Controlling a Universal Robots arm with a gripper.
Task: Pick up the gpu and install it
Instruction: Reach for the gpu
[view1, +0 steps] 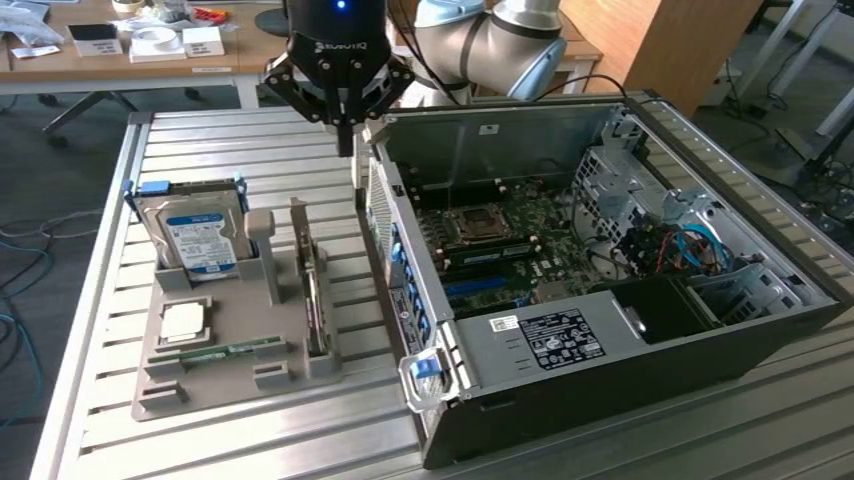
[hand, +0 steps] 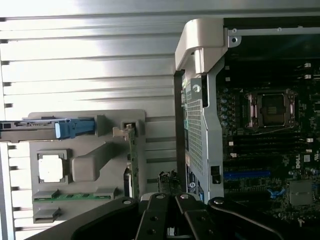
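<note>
Tool pressed together above the surface, gpu in its holder

The tool (view1: 346, 143) hangs with its fingers pressed together and nothing between them, over the strip of slatted surface (view1: 107, 420) between the grey holder (view1: 227, 388) and the open computer case (view1: 747, 330), close to the case's corner. The gpu (view1: 315, 292) stands on edge in the holder's slot on the side nearest the case, below the tool and apart from it. In the same holder sit a blue-labelled hard drive (view1: 200, 238), a processor chip (view1: 183, 322) and a memory stick (view1: 227, 352). The case's motherboard (view1: 501, 235) lies exposed.
</note>
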